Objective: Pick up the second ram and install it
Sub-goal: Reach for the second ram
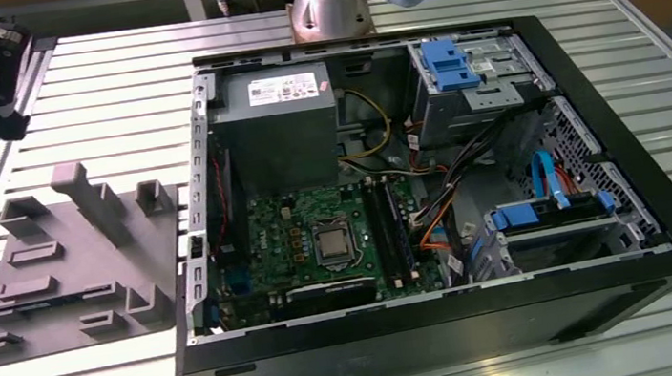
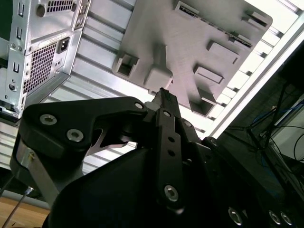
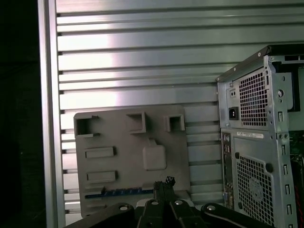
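Note:
The second ram (image 3: 118, 192) stands on its long edge in a long slot along one edge of the grey plastic tray (image 3: 128, 147); its blue-green board edge shows. In the exterior view it is a thin dark strip (image 1: 53, 302) near the tray's front edge. My gripper (image 3: 164, 182) hangs high above the tray, its black fingers pressed together with nothing between them. The second wrist view has the same shut gripper (image 2: 162, 93) in front of the tray (image 2: 190, 61). The black memory slots (image 1: 392, 224) sit on the motherboard inside the open computer case (image 1: 456, 327).
The case lies on its side on a slatted aluminium table (image 1: 106, 91), to the exterior view's right of the tray (image 1: 65, 279). Its perforated rear panel (image 3: 256, 156) stands beside the tray. The arm's base (image 1: 332, 1) rises behind the case. One tall post sticks up from the tray.

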Robot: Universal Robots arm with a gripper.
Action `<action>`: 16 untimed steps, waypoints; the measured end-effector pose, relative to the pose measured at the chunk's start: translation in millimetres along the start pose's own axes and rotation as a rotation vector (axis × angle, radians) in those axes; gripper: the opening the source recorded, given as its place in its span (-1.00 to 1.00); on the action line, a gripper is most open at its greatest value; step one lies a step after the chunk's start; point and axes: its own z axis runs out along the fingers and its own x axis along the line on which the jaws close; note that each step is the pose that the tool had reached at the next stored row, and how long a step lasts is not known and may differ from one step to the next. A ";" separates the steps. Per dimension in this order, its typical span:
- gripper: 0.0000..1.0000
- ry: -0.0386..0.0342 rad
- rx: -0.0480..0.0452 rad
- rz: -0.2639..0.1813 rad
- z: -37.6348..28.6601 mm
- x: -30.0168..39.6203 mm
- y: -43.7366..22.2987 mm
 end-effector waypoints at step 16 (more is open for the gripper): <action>-0.79 -0.0001 0.0000 0.000 -0.1 3.3 -1.6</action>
